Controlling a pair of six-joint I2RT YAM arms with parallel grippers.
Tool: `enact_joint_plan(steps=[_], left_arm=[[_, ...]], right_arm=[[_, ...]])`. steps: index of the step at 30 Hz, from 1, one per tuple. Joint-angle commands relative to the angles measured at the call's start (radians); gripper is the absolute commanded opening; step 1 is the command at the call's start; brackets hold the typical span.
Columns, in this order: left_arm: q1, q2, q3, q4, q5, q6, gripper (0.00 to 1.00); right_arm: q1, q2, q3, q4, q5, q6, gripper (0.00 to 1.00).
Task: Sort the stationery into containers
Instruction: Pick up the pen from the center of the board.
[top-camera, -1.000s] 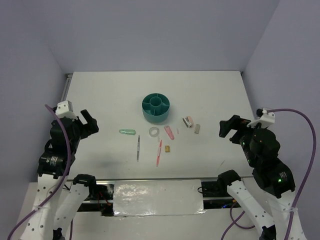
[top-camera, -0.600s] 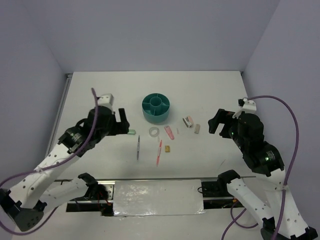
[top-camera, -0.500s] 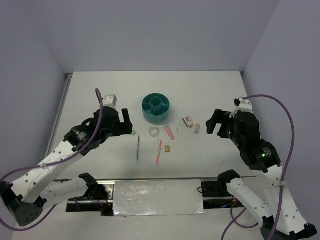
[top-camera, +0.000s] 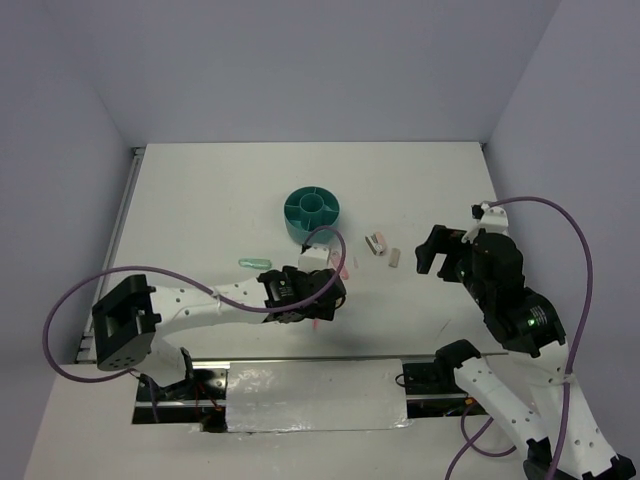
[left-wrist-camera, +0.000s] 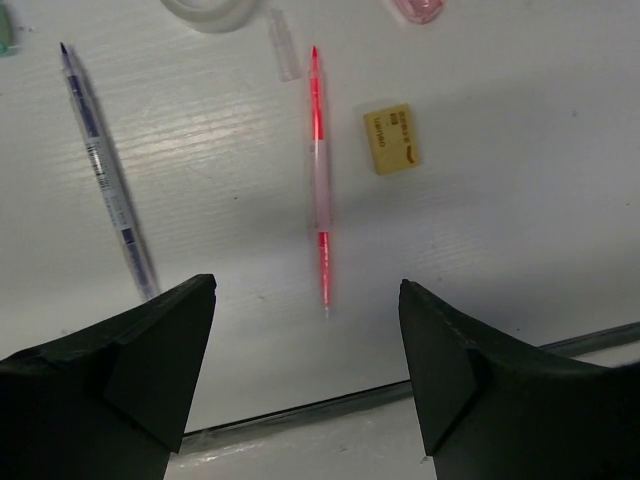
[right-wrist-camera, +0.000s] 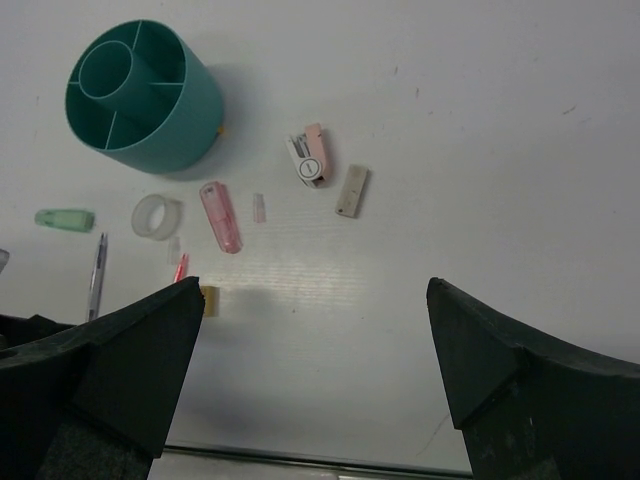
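Observation:
The round teal organiser (top-camera: 312, 213) stands at mid table and also shows in the right wrist view (right-wrist-camera: 145, 95). My left gripper (top-camera: 318, 305) is open and empty, hovering over the pens. In its wrist view (left-wrist-camera: 305, 285) the pink-red pen (left-wrist-camera: 319, 170) lies between the jaws' line, the dark pen (left-wrist-camera: 105, 175) to the left, the yellow block (left-wrist-camera: 391, 139) to the right. The tape ring (right-wrist-camera: 157, 216), pink eraser (right-wrist-camera: 221, 216), mint capsule (top-camera: 255, 263), pink-white piece (top-camera: 377, 242) and beige piece (top-camera: 395, 258) lie around. My right gripper (top-camera: 437, 252) is open and empty, to the right of them.
A small clear piece (left-wrist-camera: 283, 45) lies beside the top of the pink-red pen. The table's near edge (left-wrist-camera: 400, 390) runs just below the left fingers. The left arm lies across the table's front left.
My left arm has swung from the left side to the right and now hangs over the pens. My right gripper has shifted slightly towards the middle. Both stay open.

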Motion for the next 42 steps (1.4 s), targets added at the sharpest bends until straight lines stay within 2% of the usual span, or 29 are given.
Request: enact_joint_plan(steps=[1, 8, 19, 20, 24, 33, 42], left_arm=[[-0.012, 0.028, 0.043, 0.040, -0.032, -0.056, 0.86], [-0.014, 0.114, 0.013, 0.103, 0.007, -0.088, 0.84], [-0.006, 0.196, 0.013, 0.109, -0.007, -0.095, 0.72], [-0.001, 0.206, 0.010, 0.114, -0.003, -0.092, 0.68], [0.012, 0.222, -0.001, 0.119, -0.003, -0.089, 0.67], [0.034, 0.251, -0.010, 0.142, 0.024, -0.067, 0.56], [0.032, 0.253, -0.039, 0.149, 0.053, -0.072, 0.30]], right_arm=[[0.012, 0.008, 0.002, 0.038, -0.008, -0.017, 1.00], [0.016, -0.003, -0.031, 0.067, -0.031, -0.022, 1.00], [0.019, -0.010, -0.025, 0.060, -0.028, -0.022, 1.00], [0.020, -0.010, -0.026, 0.060, -0.028, -0.022, 1.00], [0.022, -0.012, -0.029, 0.063, -0.028, -0.023, 1.00], [0.029, -0.009, -0.031, 0.064, -0.021, -0.025, 1.00], [0.035, -0.009, -0.026, 0.061, -0.016, -0.026, 1.00]])
